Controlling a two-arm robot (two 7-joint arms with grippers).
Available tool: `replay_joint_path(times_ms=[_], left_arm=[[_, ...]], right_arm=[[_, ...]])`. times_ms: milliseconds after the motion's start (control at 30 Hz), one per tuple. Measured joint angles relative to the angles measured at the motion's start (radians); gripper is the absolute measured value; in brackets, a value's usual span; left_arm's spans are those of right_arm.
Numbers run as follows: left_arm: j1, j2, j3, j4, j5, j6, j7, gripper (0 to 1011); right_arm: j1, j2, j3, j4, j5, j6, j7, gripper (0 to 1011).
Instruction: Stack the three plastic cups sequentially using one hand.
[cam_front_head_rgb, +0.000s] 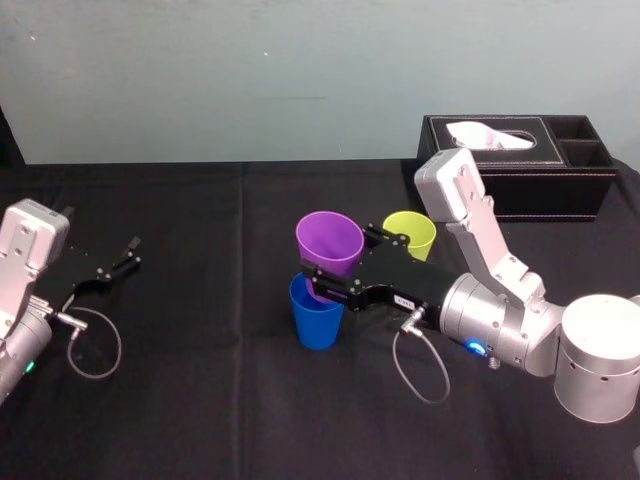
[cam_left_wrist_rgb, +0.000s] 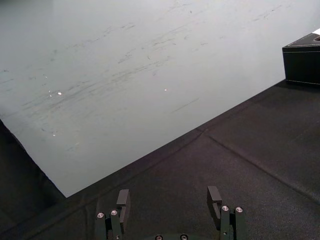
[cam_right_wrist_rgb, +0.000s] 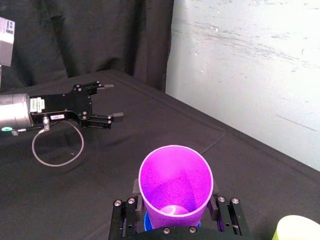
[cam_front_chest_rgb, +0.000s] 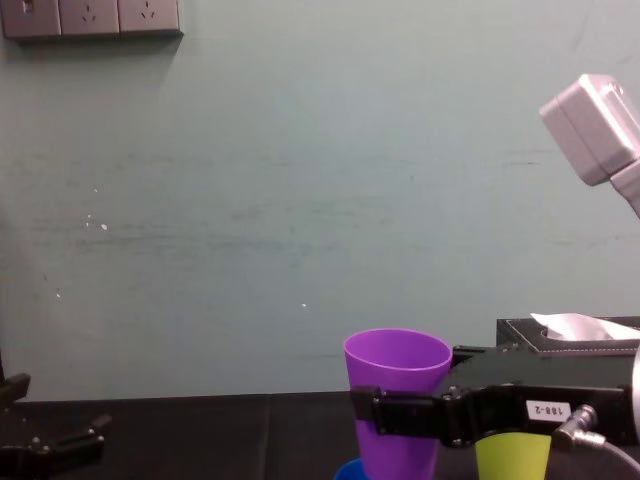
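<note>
Right claw (cam_front_head_rgb: 338, 262) gripping purple cup (cam_front_head_rgb: 328, 240) over blue cup (cam_front_head_rgb: 316, 318), seemingly partly nested, left claw (cam_front_head_rgb: 125, 256) parked open

In the chest view, a small white label (cam_front_chest_rgb: 548, 410) on the side of the right gripper (cam_front_chest_rgb: 372, 411), whose fingers clasp the purple cup (cam_front_chest_rgb: 397, 365), carries dark print that seems to read "188-2", though the first 3 digits are not certain. The same label (cam_front_head_rgb: 404, 300) appears in the head view as a white patch too small to read. In the right wrist view, the left gripper (cam_right_wrist_rgb: 113, 100) bears 2 white labels (cam_right_wrist_rgb: 56, 116) with dark print that cannot be made out.
</note>
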Motion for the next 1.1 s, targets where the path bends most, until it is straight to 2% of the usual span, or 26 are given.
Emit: replay_joint_path(times_ms=[1100], left_arm=[[0.000,0.000,0.000,0.000,0.000,0.000,0.000,1010]], right_arm=[[0.016,-0.041,-0.013,0.077,-0.034,-0.042,0.005,733]])
